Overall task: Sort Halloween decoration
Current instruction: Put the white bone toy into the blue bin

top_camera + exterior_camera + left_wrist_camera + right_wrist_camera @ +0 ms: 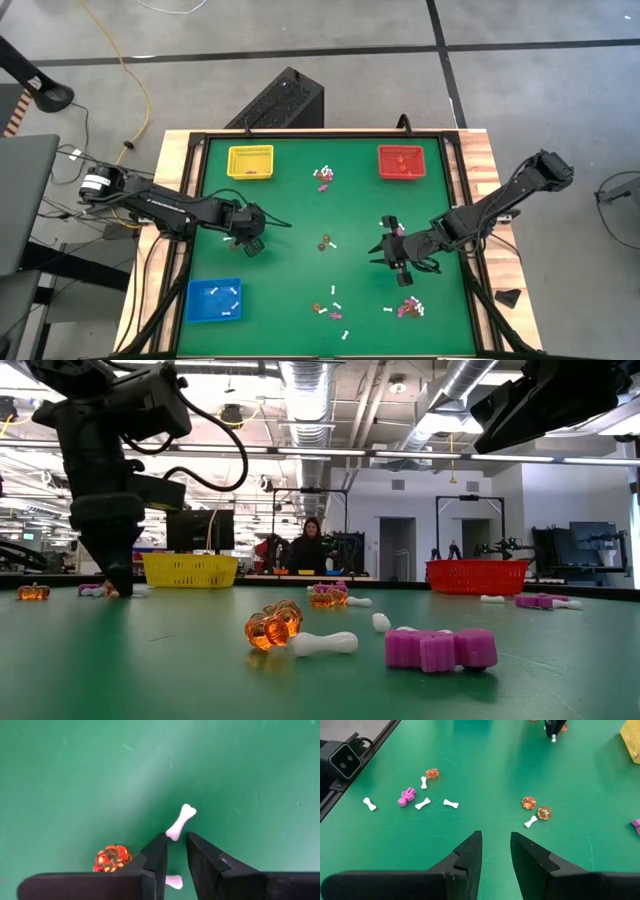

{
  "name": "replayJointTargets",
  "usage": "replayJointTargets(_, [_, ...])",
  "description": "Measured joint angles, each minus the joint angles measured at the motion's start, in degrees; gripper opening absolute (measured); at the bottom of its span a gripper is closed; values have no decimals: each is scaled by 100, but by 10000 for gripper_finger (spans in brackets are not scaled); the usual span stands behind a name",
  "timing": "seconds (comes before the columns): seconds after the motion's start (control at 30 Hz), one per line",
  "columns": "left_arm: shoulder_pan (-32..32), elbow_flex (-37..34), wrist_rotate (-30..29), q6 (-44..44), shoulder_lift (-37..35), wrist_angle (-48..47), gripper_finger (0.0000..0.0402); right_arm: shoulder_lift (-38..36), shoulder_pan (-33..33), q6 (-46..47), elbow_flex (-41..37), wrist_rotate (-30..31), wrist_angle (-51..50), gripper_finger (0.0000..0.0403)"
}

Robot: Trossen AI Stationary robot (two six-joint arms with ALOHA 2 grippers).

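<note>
The decorations are tiny trinkets strewn over the green mat: white bones, orange pumpkins and purple pieces, in clusters point(323, 178), point(325, 242), point(328, 310), point(408, 308). Close to the low camera lie an orange pumpkin point(273, 627), a white bone point(322, 644) and a purple piece point(440, 648). My left gripper point(250, 243) point(176, 836) is down at the mat on the left, closing on a white bone, with an orange pumpkin point(111, 858) beside it. My right gripper point(392, 250) point(496, 836) hovers right of centre, narrowly open and holding nothing. My left gripper has one end of the white bone between its two parted fingertips, which come from above and point down at the mat. The rest of the bone point(187, 812) sticks out beyond the tips. Whether it is lifted off the mat I cannot tell.
A yellow tray point(250, 160) and a red tray point(402, 162) stand at the far edge, and a blue tray point(213, 300) with white bones in it sits near left. A raised black frame point(196, 200) borders the mat. A person shows in the room beyond point(310, 545).
</note>
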Motion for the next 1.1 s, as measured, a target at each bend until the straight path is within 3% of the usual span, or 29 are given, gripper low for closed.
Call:
replayJointTargets(0.23, [98,5,-14,303,0,92,5,0,0,1,0,0,-2,133])
replayJointTargets(0.47, [82,264,500,550,0,-69,1,0,0,-1,-1,0,-2,133])
replayJointTargets(0.8, [-146,928,685,1214,0,-185,0,0,0,-2,-2,0,-5,133])
replayJointTargets(0.93, [-424,1054,1250,1389,-1,-186,0,0,0,31,-2,0,-13,133])
replayJointTargets(1.1, [-1068,1058,2303,709,-2,-188,0,0,44,95,-2,-1,-32,133])
